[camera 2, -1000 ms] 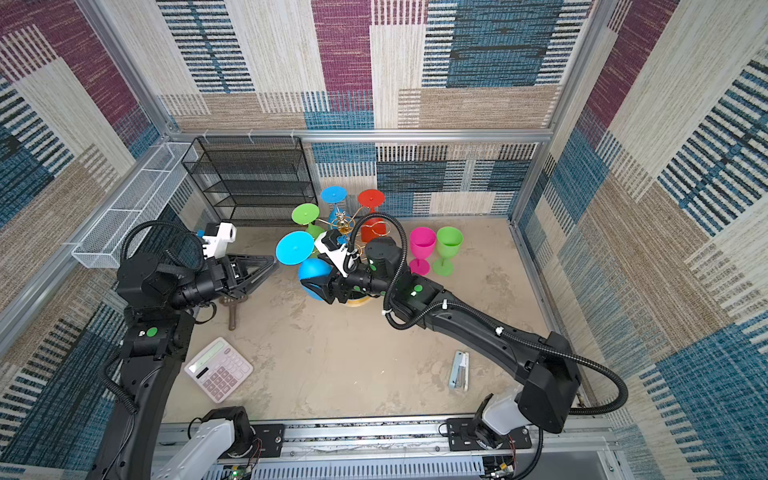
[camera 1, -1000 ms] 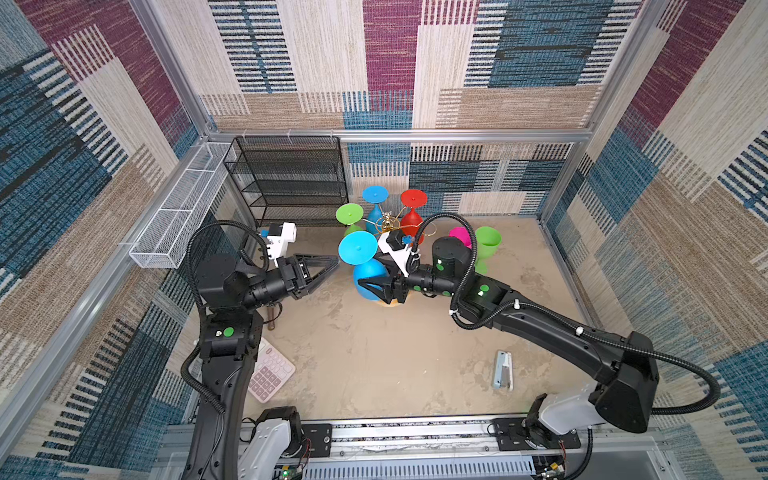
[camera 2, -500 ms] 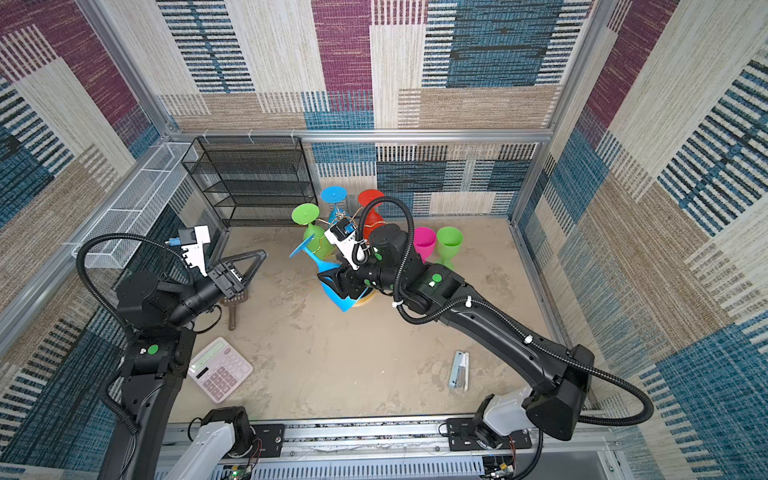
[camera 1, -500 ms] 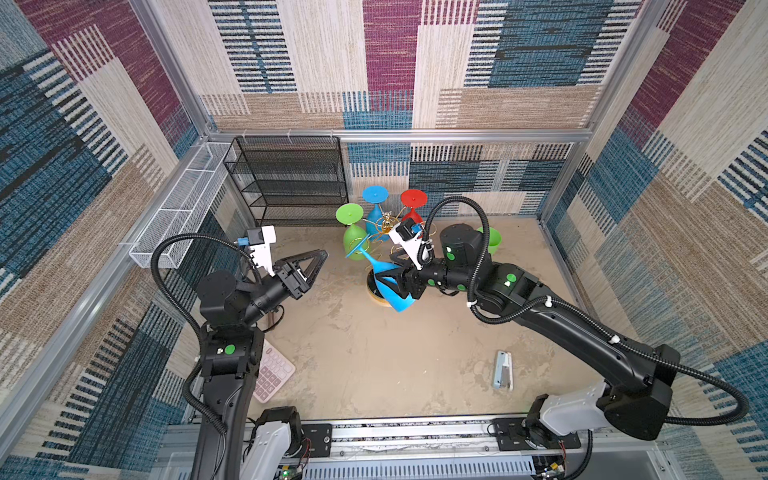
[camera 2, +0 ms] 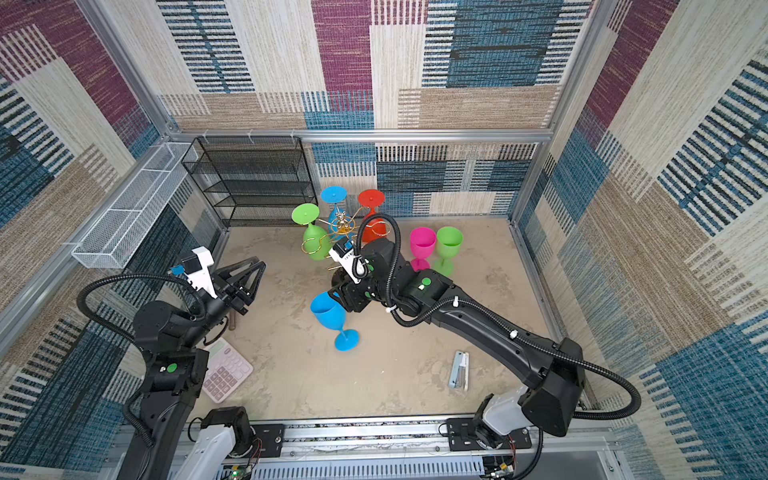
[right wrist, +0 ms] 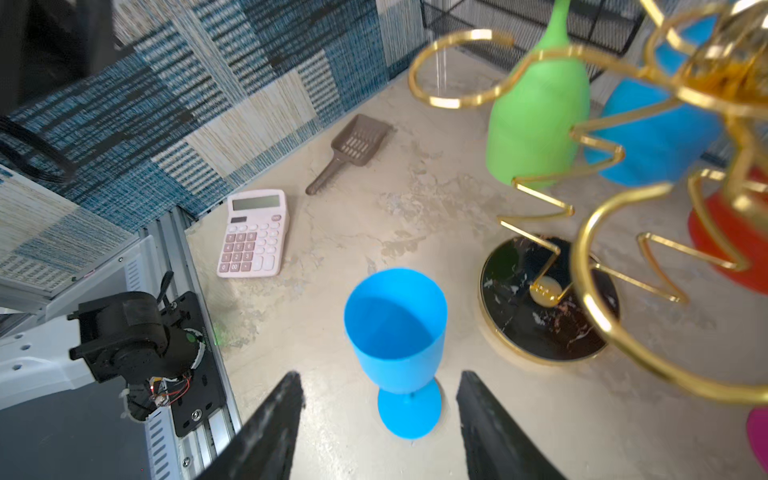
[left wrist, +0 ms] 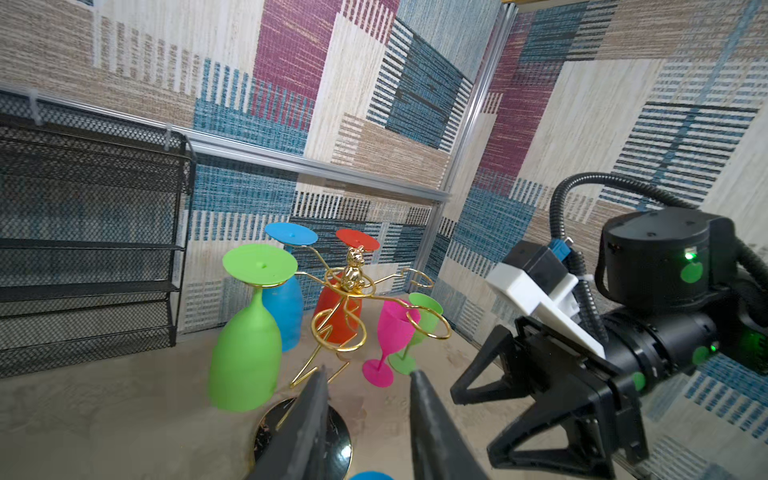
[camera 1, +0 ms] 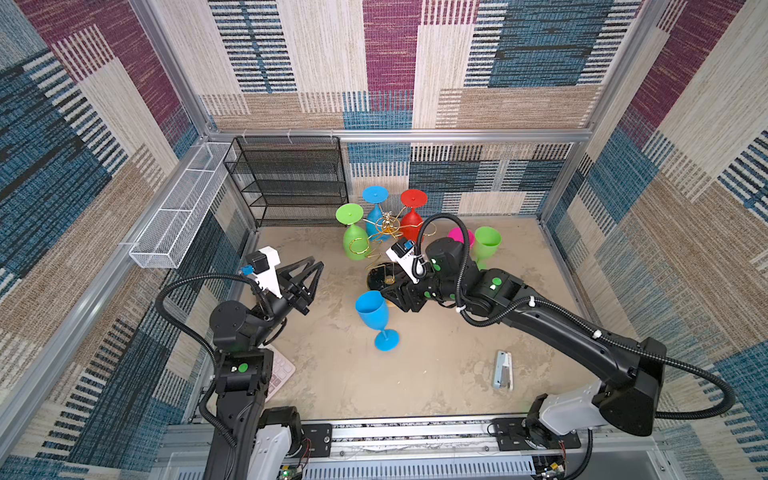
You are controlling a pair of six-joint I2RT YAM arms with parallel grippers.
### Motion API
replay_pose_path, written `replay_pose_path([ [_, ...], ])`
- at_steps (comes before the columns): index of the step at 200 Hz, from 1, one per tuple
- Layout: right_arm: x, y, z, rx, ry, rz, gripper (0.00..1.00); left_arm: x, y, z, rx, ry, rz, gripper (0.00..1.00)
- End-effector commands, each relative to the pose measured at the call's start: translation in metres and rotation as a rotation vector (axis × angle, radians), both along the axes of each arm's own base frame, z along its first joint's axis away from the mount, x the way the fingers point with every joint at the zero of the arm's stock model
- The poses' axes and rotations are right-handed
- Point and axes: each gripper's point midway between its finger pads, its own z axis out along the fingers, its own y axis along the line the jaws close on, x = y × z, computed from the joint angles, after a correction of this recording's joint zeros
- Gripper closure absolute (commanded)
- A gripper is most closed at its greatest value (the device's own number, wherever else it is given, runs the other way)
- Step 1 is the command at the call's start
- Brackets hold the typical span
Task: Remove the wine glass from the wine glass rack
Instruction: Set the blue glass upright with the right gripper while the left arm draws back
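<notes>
Now we see the blue glass (camera 1: 376, 316), just released, tilted and not yet settled beside the rack (camera 1: 386, 226); right gripper (right wrist: 379, 375) spread wide and empty, left gripper (left wrist: 368, 371) narrowly parted, empty: removal looks done.

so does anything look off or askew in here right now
Nothing is spilled or broken. The blue wine glass is free beside the wine glass rack, just ahead of the open right gripper. It is tilted and has not settled yet.

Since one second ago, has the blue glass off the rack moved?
Yes. The blue glass moved toward the front, away from the rack base, and is now right way up but tilted.
</notes>
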Motion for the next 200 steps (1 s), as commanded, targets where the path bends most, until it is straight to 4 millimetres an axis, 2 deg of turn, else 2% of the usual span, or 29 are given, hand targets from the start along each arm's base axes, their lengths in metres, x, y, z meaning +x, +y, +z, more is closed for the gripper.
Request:
replay_pose_path([
  [1,0.0,-0.009,-0.014,0.015,0.041,-0.071,0.3,0.007,0.018,-0.011,0.038,-0.007,0.134,0.63],
  [18,-0.001,-0.019,-0.032,0.015,0.069,-0.132,0.28,0.01,0.024,-0.024,0.026,0.036,0.17,0.62],
  [34,-0.001,-0.023,-0.038,0.042,0.088,-0.169,0.25,0.013,0.026,-0.039,0.021,0.112,0.181,0.61],
  [55,-0.001,-0.028,-0.045,0.065,0.095,-0.204,0.25,0.018,0.035,-0.077,-0.001,0.321,0.232,0.6],
  [79,0.0,-0.033,-0.049,0.075,0.096,-0.236,0.21,0.013,0.019,-0.107,-0.017,0.468,0.13,0.6],
  [100,0.002,-0.033,-0.051,0.07,0.103,-0.25,0.2,0.01,0.012,-0.12,-0.057,0.566,0.082,0.6],
  [123,0.004,-0.022,-0.049,0.1,0.149,-0.246,0.23,0.01,0.004,-0.134,-0.058,0.663,0.031,0.6],
  [150,0.005,-0.008,-0.051,0.107,0.188,-0.262,0.28,0.015,0.012,-0.153,-0.06,0.72,0.083,0.6],
  [164,0.005,-0.002,-0.053,0.079,0.185,-0.287,0.28,0.02,0.024,-0.159,-0.06,0.715,0.165,0.59],
  [200,0.005,0.012,-0.061,0.01,0.183,-0.345,0.29,0.027,0.04,-0.154,-0.024,0.66,0.261,0.57],
])
